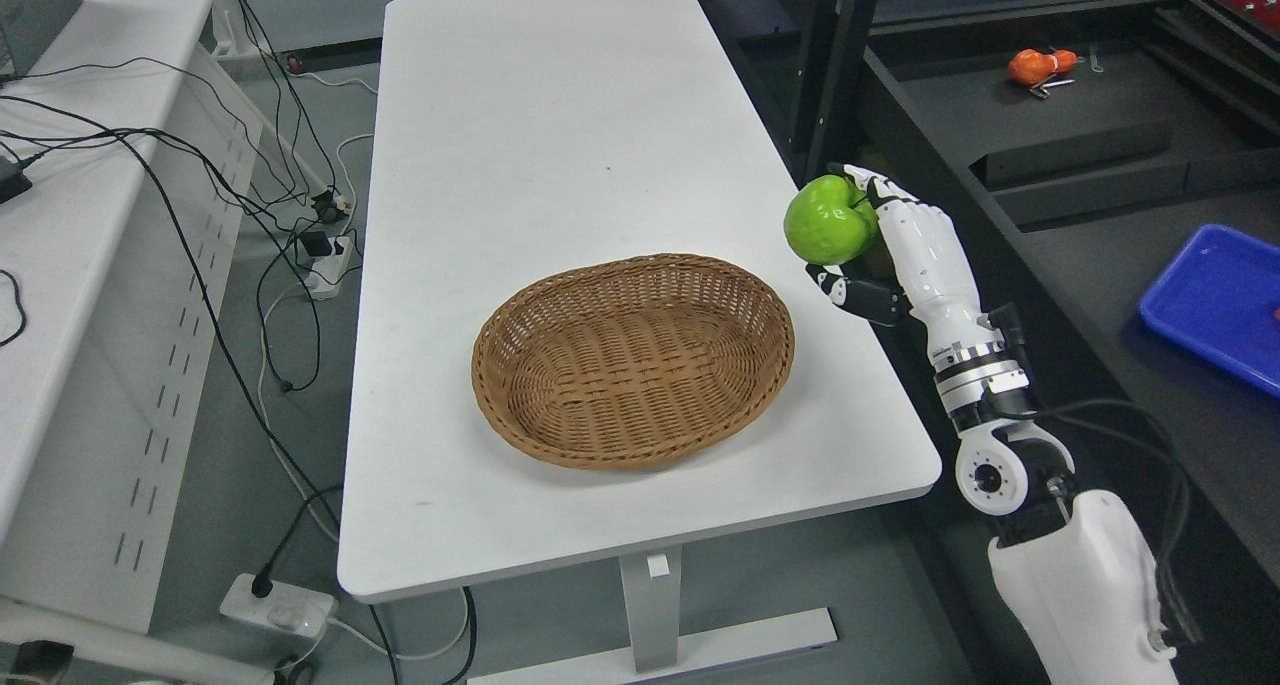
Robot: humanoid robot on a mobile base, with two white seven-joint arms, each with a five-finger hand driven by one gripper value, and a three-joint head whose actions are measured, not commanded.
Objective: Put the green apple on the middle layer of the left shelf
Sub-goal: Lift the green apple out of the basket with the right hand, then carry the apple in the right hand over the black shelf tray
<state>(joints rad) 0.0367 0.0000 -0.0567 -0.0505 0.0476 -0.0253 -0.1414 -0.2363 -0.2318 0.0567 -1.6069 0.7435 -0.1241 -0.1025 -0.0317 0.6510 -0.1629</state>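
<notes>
Green apple (829,219) is off the worktop (560,145) and held in the air by the right hand (905,255), just past the worktop's right edge and above the gap between it and the dark shelving (1080,155) on the right of the picture. The fingers (872,187) are curled around the fruit from behind and the thumb comes up from below it, so the grasp appears firm; the apple sits at the fingertips, not deep in the palm. The right arm rises from the lower right corner with the wrist tilted up towards the fruit. The left arm is not in view.

The wicker basket (634,360) stands empty on the worktop, near its front end, apart from the hand. On that showing, the pick is judged complete and the carry is under way.

The placement is outstanding. The apple is clear of every shelf surface. The only shelving in sight lies on the right, holding an orange object (1040,65) on a far level and a blue tray (1215,305) nearer; whether any of this counts as the left shelf cannot be settled from this view, and its middle layer cannot be identified. Remaining work: bring the fruit to that layer, set it down, release.
</notes>
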